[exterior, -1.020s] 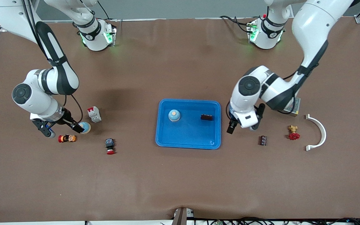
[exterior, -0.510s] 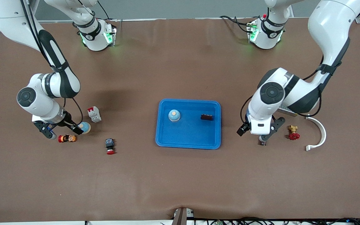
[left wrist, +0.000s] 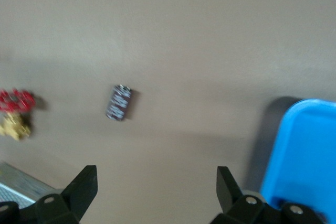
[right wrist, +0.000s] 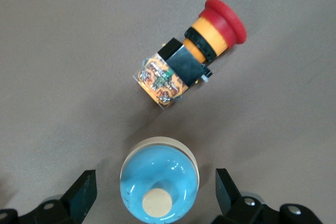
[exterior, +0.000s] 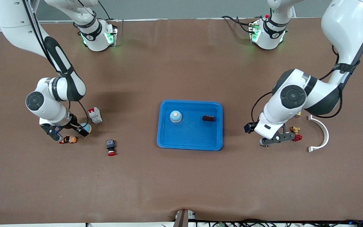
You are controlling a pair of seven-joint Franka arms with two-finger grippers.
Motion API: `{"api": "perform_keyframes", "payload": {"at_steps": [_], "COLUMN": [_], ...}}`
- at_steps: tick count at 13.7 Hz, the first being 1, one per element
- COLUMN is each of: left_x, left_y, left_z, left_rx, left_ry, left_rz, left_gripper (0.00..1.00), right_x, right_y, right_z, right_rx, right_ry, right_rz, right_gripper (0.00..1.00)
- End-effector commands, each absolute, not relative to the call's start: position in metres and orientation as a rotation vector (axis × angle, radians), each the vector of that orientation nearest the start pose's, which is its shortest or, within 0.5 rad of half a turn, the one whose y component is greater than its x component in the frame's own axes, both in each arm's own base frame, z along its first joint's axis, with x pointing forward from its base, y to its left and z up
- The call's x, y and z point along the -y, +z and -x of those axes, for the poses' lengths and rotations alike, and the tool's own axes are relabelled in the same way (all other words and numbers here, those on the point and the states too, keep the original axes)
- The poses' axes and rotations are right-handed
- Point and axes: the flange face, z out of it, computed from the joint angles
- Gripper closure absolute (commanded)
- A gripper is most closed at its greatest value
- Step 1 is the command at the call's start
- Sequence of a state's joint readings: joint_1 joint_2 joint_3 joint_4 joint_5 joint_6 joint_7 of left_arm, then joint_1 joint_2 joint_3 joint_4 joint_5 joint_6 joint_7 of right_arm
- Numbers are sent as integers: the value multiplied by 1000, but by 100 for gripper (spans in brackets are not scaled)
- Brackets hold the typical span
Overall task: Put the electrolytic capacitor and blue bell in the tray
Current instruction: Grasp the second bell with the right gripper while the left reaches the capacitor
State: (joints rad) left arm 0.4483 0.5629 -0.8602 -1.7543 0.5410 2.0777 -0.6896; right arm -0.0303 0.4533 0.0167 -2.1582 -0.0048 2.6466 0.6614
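The left gripper, jaws apart, had swung away from the tray to over the capacitor on the table. The right gripper, also apart, bracketed the bell. Only the right grasp looked imminent.

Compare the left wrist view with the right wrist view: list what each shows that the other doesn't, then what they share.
Only the left wrist view: a dark capacitor lying on the table, a red-handled brass valve, a corner of the blue tray.
Only the right wrist view: a blue bell between the right gripper's open fingers, and a red-capped push button beside it.
Both: brown tabletop and open fingers; the left gripper holds nothing.
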Motion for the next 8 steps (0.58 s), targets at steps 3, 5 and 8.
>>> {"api": "perform_keyframes", "payload": {"at_steps": [3, 5, 8], "left_x": [145, 141, 142], "left_y": [334, 323, 304], "left_z": [-628, -626, -619], "left_rx": [-37, -115, -186], "left_ry": [-1, -27, -58], "left_rz": [3090, 3099, 3108], "left_gripper": [0, 0, 0], "right_x": [3, 4, 5], "right_y": [177, 175, 172], "right_z": [-572, -571, -571], "right_rx": [-1005, -1002, -1005], "right_ry": [-62, -62, -55], "right_rz": [2968, 2972, 2973], "right_gripper": [0, 0, 0]}}
